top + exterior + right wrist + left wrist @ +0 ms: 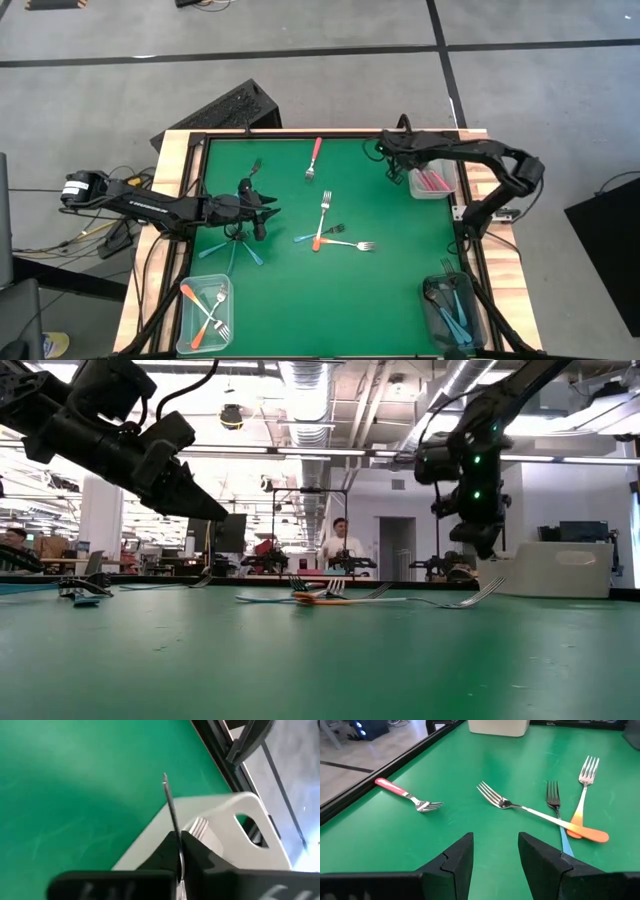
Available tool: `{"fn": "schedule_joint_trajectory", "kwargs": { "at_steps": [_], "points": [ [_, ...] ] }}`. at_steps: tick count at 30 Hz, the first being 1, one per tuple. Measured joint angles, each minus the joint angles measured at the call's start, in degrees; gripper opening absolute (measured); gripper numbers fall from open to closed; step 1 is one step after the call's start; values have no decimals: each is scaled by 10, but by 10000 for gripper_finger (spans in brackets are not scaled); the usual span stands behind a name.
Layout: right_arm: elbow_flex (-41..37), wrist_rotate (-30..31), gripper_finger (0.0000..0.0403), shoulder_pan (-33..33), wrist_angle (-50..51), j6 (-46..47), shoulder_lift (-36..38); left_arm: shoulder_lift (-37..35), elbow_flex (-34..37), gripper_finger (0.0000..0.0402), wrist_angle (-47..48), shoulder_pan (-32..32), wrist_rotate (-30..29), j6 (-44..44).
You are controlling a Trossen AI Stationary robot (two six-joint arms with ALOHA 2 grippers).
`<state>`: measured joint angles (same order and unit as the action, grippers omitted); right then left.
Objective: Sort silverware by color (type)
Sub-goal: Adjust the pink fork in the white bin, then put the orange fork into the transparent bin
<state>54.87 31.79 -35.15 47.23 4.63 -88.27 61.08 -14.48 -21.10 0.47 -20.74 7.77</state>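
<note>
Left gripper (495, 865): held spread and empty above the green surface (300, 290), left of centre, as the left wrist view shows.

Right gripper (177, 855): clenched on a thin metal piece (170, 810), judged to be a fork gripped edge-on; its handle colour is hidden. It is poised at the far right, at the edge of the pink bin (433, 183).

Deciding relation: ahead of the left gripper lies a crossed cluster near the centre, made up of an orange-handled fork (585, 810), a light blue-handled fork (555, 800) and a fork (520, 806) laid across both, its handle end orange. Their long axes fan out from the crossing point, tines pointing away from the gripper. The left arm is judged nearer to this cluster than the right.

Other loose forks: a pink-handled fork (315, 158) lies near the far edge; light blue forks (238, 250) lie just beside the left gripper.

Containers: the pink bin holds pink handles. The near-left bin (188, 335) holds orange-handled forks. The near-right bin (432, 325) holds light blue-handled forks.

Progress: partly sorted, judged from the forks not yet binned.
</note>
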Motion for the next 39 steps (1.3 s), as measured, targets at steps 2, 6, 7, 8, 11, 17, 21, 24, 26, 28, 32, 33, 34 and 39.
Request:
{"fn": "schedule_joint_trajectory", "kwargs": {
  "at_steps": [2, 6, 7, 8, 11, 17, 21, 24, 26, 28, 32, 33, 34, 39],
  "points": [
    [0, 2, 18, 2, 17, 0, 24, 0, 0, 141, 0, 0, -11, -1],
    [0, 28, 36, 0, 47, 4, 80, 0, 0, 141, 0, 0, -30, -2],
    [0, 32, 36, -2, 55, -1, 96, 0, 0, 141, 0, 0, -31, -2],
    [0, 38, 33, -4, 64, -7, 109, 0, 0, 141, 0, 0, -31, -2],
    [0, 36, 17, -18, 99, -19, 138, 0, 0, 141, 0, 0, -31, -1],
    [0, -50, 24, -73, 121, 2, 130, 0, 0, 141, -17, 0, -30, 0],
    [0, -67, 68, -94, 122, 22, 92, 0, 0, 141, -20, 0, -8, 12],
    [0, -67, 105, -98, 124, 11, 71, 0, 0, 141, -17, 0, -5, 16],
    [0, -66, 129, -97, 123, -2, 64, 0, 0, 141, -18, 0, -6, 15],
    [1, -65, 151, -95, 122, -3, 65, 0, 0, 141, -20, 0, -13, 11],
    [15, -65, 181, -95, 132, 69, 79, 0, 0, 141, -26, 0, -26, 4],
    [19, -69, 185, -92, 127, 95, 87, 0, 0, 141, -26, 0, -25, 4],
    [19, -83, 187, -88, 115, 113, 97, 0, 0, 141, -27, 0, -21, 3],
    [18, -177, 182, -28, 3, 144, 155, 0, 0, 141, -36, 0, 31, 8]
  ]
}}
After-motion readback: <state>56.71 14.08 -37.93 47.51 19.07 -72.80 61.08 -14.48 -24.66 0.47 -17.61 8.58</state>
